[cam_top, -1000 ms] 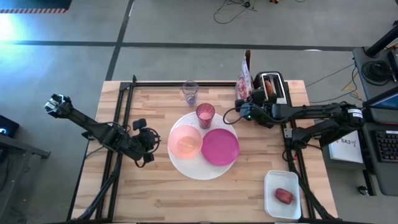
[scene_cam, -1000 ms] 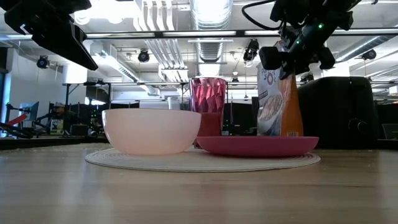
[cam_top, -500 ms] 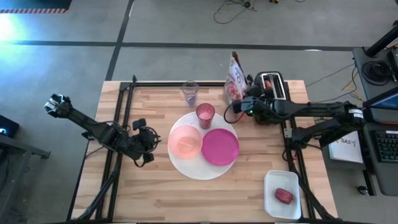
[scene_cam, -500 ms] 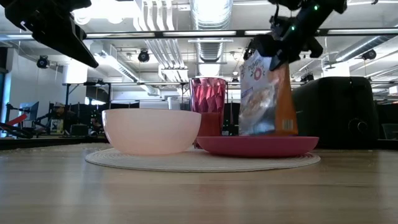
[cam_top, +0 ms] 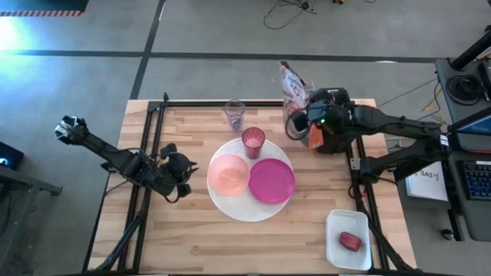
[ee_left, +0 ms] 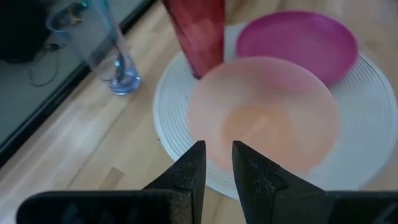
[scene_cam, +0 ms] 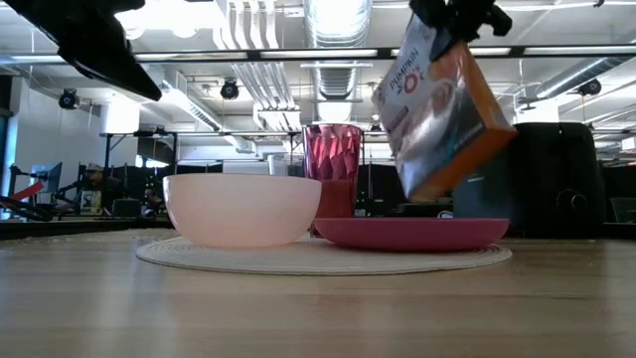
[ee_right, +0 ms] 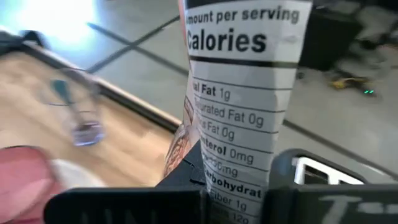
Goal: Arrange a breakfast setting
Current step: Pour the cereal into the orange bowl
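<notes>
My right gripper (cam_top: 301,125) is shut on a printed food bag (cam_top: 292,83), held high above the table's far right; the bag also shows in the low view (scene_cam: 442,114). The white plate (cam_top: 249,208) carries the pale pink bowl (cam_top: 229,174), the magenta plate (cam_top: 271,181) and the pink cup (cam_top: 253,141). A teal-handled spoon (ee_right: 60,88) stands in the clear tumbler (cam_top: 235,113). The red food (cam_top: 350,241) lies in a white tray. My left gripper (cam_top: 184,170) is slightly open and empty, left of the bowl. The bun is hidden. My right gripper pinches the bag between its two fingers, on the side with the nutrition label, low on that label (ee_right: 227,182). The bag reaches away from the fingers, top end farthest. It is lifted clear of the table and tilted, its orange bottom corner (scene_cam: 487,129) lowest.
The black toaster (cam_top: 340,98) stands at the far right, mostly under my right arm. The white tray (cam_top: 334,259) sits at the near right corner. Bare wood lies along the near edge and on the left half.
My right gripper has lifted the bag from beside the toaster, up and a little toward the table's left, and has turned. The bag stood upright behind the magenta plate; it now hangs clear of the table and tilted.
</notes>
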